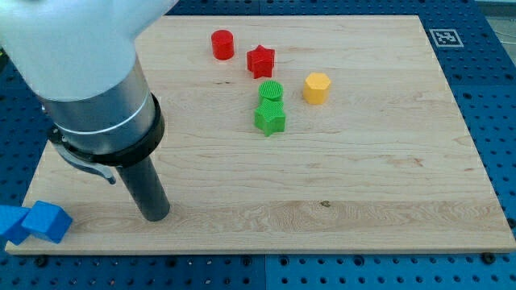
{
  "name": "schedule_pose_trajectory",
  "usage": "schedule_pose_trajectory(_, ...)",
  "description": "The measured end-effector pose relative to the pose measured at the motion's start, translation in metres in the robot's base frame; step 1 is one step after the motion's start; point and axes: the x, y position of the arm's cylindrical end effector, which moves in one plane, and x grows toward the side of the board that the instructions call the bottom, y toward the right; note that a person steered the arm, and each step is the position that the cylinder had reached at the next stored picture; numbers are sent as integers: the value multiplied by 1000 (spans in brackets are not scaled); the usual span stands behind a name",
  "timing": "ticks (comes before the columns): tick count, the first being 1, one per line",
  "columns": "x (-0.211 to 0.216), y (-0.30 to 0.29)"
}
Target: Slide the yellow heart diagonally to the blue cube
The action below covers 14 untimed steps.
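Note:
The one yellow block (316, 88) I can see stands at the board's upper middle-right, and its outline looks more like a hexagon than a heart. A blue cube (48, 222) sits at the board's bottom left corner, just inside the edge. A second blue block (10, 226) lies just left of it, at the board's edge and cut by the view's edge. My tip (155, 217) rests on the board at the lower left, to the right of the blue cube and far from the yellow block. It touches no block.
A red cylinder (222, 44) and a red star (260, 61) stand near the top middle. A green cylinder (272, 90) and a green star (270, 118) stand together just left of the yellow block. The arm's body (89, 72) covers the upper left. The wooden board (387, 185) lies on a blue perforated table.

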Motion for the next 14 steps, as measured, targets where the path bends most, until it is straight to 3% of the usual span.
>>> schedule_pose_trajectory(1,0,0)
schedule_pose_trajectory(4,-96,-3)
schedule_pose_trajectory(6,-121,24)
schedule_pose_trajectory(9,-202,26)
schedule_pose_trajectory(11,-200,-40)
schedule_pose_trajectory(14,-98,-54)
